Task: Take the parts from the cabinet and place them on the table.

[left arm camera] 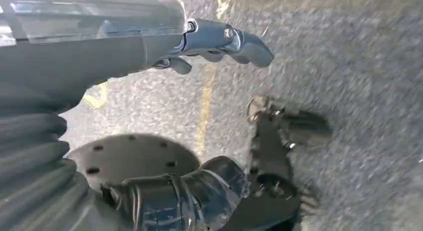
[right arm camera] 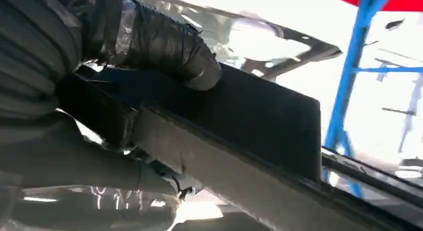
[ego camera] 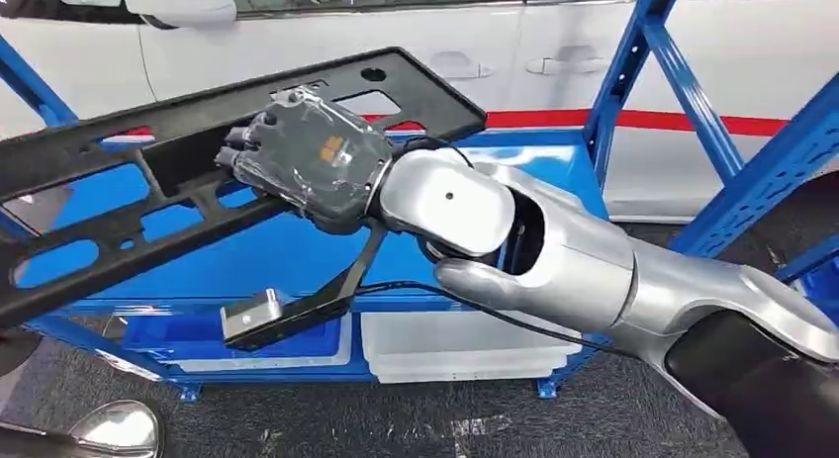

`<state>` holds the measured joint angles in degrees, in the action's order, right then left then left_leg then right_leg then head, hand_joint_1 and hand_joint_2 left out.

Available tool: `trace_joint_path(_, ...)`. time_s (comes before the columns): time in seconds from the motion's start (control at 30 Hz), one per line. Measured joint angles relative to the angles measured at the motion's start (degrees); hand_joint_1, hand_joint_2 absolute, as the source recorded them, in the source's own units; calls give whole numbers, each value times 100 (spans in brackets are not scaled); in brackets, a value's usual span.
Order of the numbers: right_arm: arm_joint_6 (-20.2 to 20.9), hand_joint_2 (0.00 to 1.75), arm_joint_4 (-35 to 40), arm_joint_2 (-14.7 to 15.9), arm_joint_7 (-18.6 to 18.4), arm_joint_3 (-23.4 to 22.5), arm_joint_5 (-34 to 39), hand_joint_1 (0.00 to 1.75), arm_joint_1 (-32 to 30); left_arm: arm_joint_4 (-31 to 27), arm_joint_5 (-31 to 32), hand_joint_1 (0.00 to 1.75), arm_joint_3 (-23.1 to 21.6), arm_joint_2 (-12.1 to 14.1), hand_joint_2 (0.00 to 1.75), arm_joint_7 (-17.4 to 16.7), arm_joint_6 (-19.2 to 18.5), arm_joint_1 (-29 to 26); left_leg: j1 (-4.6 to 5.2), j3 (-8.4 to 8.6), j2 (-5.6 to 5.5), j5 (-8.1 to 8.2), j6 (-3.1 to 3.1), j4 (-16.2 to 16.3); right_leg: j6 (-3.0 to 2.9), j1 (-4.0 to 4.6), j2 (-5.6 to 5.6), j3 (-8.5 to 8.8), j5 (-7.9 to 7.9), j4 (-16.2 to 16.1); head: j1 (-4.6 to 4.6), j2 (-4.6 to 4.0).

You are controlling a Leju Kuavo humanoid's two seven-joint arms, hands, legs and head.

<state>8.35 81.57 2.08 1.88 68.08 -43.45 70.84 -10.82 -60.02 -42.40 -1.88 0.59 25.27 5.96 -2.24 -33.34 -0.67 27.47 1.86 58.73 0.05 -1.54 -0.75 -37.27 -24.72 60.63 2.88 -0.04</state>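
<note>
A long black plastic frame part (ego camera: pixel 119 151) with cut-out windows hangs tilted in the air in front of the blue cabinet (ego camera: pixel 554 171). My right hand (ego camera: pixel 312 161), wrapped in clear film, grips the part near its middle. In the right wrist view the thumb (right arm camera: pixel 164 44) lies over the black part (right arm camera: pixel 259 116) and the other fingers close under it. My left hand (left arm camera: pixel 219 39) hangs over the grey floor with its fingers apart, holding nothing.
The cabinet's blue uprights (ego camera: pixel 683 82) rise at the right. White bins (ego camera: pixel 455 349) and a blue bin (ego camera: pixel 287 344) sit on its lower shelf. A white car (ego camera: pixel 554 43) stands behind. A grey floor with a yellow line (left arm camera: pixel 204 111) lies below.
</note>
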Motion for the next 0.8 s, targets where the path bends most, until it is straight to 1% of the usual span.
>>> trace_joint_path(0.03, 0, 175, 0, 0, 2, 0, 11, 175, 1, 0, -9, 0, 0, -2, 175, -4, 0, -3, -3, -60, 31, 132, 2, 105, -45, 5, -1, 7, 17, -15, 13, 0)
trace_joint_path(0.07, 0, 175, 2, 0, 0, 0, 22, 175, 2, 0, -13, 0, 0, -2, 175, -4, 0, 1, -2, -162, 41, 364, 0, 395, -81, 12, 8, -4, 36, -25, 33, 0)
trace_joint_path(0.1, 0, 175, 2, 0, 0, 0, 28, 175, 1, 0, -13, 0, 0, -2, 175, -4, 2, 7, 4, -314, 38, 604, -3, 799, -115, 29, 15, -20, 47, -27, 31, 0)
trace_joint_path(0.13, 4, 175, 2, 2, 2, 0, 33, 175, -10, 0, -13, 0, 0, 0, 175, 0, 0, 9, 13, -476, 40, 804, -6, 1215, -130, 49, 18, -36, 56, -26, 35, 0)
trace_joint_path(0.17, 7, 175, 2, 4, 2, 0, 44, 175, -37, 0, -13, 0, 0, 0, 175, 4, 2, 9, 22, -602, 40, 929, -14, 1569, -153, 75, 21, -58, 72, -24, 28, 0)
trace_joint_path(0.2, 7, 175, 0, 7, 2, 0, 46, 175, -58, 0, -13, 0, 0, 0, 175, 4, 2, 5, 38, -605, 40, 895, -27, 1652, -173, 97, 21, -76, 86, -21, 31, 0)
trace_joint_path(0.23, 7, 175, 0, 11, 0, 0, 48, 175, -67, 0, -13, 0, 0, 0, 175, 4, 4, -5, 59, -494, 39, 757, -59, 1491, -186, 113, 20, -95, 100, -13, 31, 0)
trace_joint_path(0.27, 7, 175, 0, 20, 0, 0, 61, 175, -68, 0, -13, 0, 0, 0, 175, 4, 4, -7, 84, -275, 39, 546, -103, 1120, -186, 126, 16, -118, 117, -4, 31, 0)
trace_joint_path(0.3, 4, 175, 0, 22, -9, 0, 64, 175, -67, 0, -13, 0, 0, 0, 175, 4, 4, 0, 111, 23, 40, 329, -154, 615, -182, 140, 13, -131, 134, 3, 31, 0)
trace_joint_path(0.33, 4, 175, 0, 22, -11, 0, 68, 175, -67, 0, -13, 0, 0, 0, 175, 4, 2, 14, 143, 269, 40, 263, -213, 164, -176, 144, 14, -138, 155, 6, 31, 0)
trace_joint_path(0.37, 2, 175, 0, 24, -9, 0, 70, 175, -63, 0, -13, 0, 0, 9, 175, 4, 0, 23, 180, 378, 41, 317, -233, 13, -133, 166, 18, -164, 192, -1, 13, 0)
trace_joint_path(0.4, 2, 175, 0, 24, -9, 0, 74, 175, -67, 0, -13, 0, 0, 7, 175, 4, -2, 21, 206, 334, 27, 239, -221, 21, -100, 134, 28, -161, 227, -20, 20, 0)
trace_joint_path(0.47, 0, 175, 0, 24, -9, 0, 81, 175, -67, 0, -13, 0, 0, 7, 175, 4, -7, 24, 229, 303, 26, 200, -241, -5, -33, 116, 33, -163, 310, -63, 22, 0)
trace_joint_path(0.5, 2, 175, 0, 26, -9, 0, 81, 175, -69, 0, -13, 0, 0, 7, 175, 2, -9, 22, 217, 283, 30, 130, -268, -75, 9, 135, 26, -160, 354, -88, 24, 0)
trace_joint_path(0.53, 2, 175, -2, 39, -9, 0, 81, 175, -76, 0, -13, 0, 0, -7, 175, 2, -9, 19, 147, 286, 77, 42, -295, -135, 37, 131, 16, -192, 240, -25, 24, 0)
trace_joint_path(0.57, 0, 175, -2, 42, -9, 0, 83, 175, -57, 0, -15, 0, 0, -9, 175, 0, -13, 15, 154, 229, 82, -14, -346, -159, 66, 150, 24, -270, -59, 184, 13, 0)
trace_joint_path(0.6, 0, 175, -2, 50, -9, 0, 83, 175, -59, 0, -13, 0, 0, -7, 175, 0, -15, 18, 154, 167, 95, -65, -379, -144, 78, 137, 25, -379, -381, 548, -7, 0)
trace_joint_path(0.63, 0, 175, -2, 61, -9, 0, 83, 175, -80, 0, -13, 0, 0, -7, 175, 0, -18, 19, 157, 97, 94, -102, -378, -138, 96, 127, 28, -495, -667, 991, -4, 0)
trace_joint_path(0.67, 0, 175, -2, 70, -9, 0, 83, 175, -97, 0, -13, 0, 0, -7, 175, 0, -20, 20, 157, 29, 95, -146, -375, -123, 113, 117, 29, -582, -836, 1363, -8, 0)
trace_joint_path(0.7, 0, 175, -4, 77, -9, 0, 83, 175, -112, 0, -13, 0, 0, -4, 175, 0, -22, 19, 156, -43, 95, -184, -366, -106, 127, 106, 30, -596, -842, 1577, -20, 0)
trace_joint_path(0.73, 2, 175, -4, 79, -9, 0, 83, 175, -111, 0, -13, 0, 0, -4, 175, 0, -24, 18, 156, -127, 95, -228, -355, -74, 134, 91, 34, -470, -666, 1527, -20, 0)
trace_joint_path(0.77, 2, 175, -4, 81, -9, 0, 83, 175, -110, 0, -13, 0, 0, -7, 175, 2, -26, 18, 153, -188, 95, -250, -338, -44, 129, 84, 39, -265, -482, 1274, -19, 0)
trace_joint_path(0.8, 0, 175, -4, 81, -9, 0, 83, 175, -109, 0, -13, 0, 0, -7, 175, 0, -28, 16, 149, -246, 94, -270, -319, -5, 117, 82, 46, 37, -306, 847, -20, 0)
